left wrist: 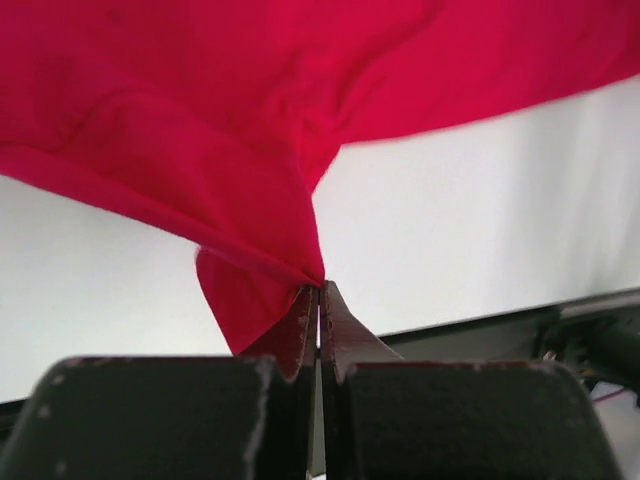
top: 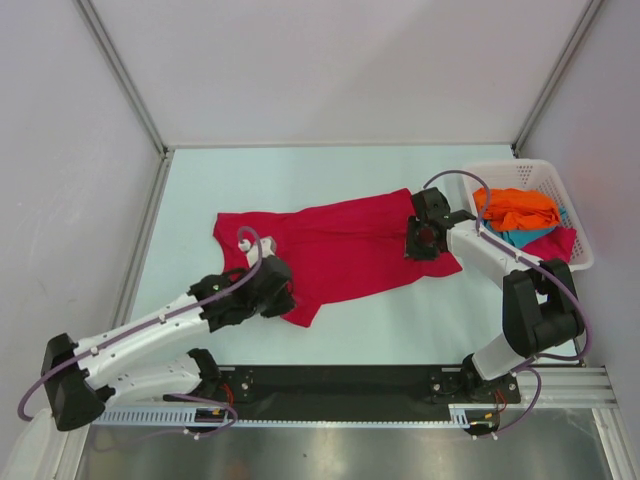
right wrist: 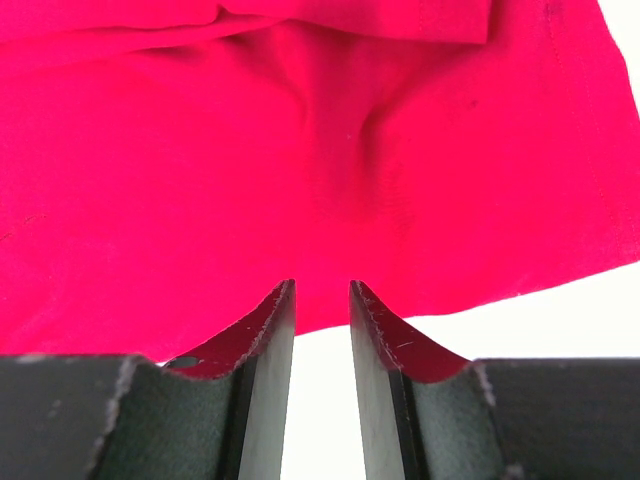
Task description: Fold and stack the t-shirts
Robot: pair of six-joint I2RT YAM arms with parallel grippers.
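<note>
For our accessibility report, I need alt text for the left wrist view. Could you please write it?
The left gripper is shut on a pinched bit of the crimson red t-shirt, whose cloth fans out from there across the top of the picture. The pale table shows below the cloth.

Pale table (top: 400,320) between plain white walls (top: 330,60)

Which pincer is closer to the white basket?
Right. The right pincer sits at the edge of the red shirt, beside the basket; the left pincer pinches its opposite side, farther away.
</note>
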